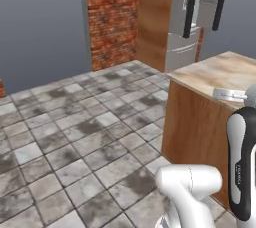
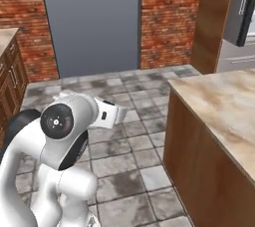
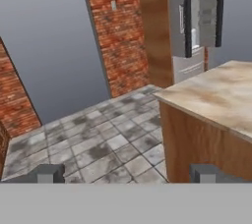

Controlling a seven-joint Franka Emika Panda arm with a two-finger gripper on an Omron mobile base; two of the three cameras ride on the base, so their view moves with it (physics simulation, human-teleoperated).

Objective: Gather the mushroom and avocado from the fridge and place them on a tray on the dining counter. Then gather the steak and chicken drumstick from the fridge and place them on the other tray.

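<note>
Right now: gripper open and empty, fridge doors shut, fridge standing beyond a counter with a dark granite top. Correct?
Two things are off: the counter top is beige marble-look, not dark granite; the hand view shows it over a wooden front. The gripper is open with nothing between its tips, but the fridge beyond has its doors open, not shut.
</note>
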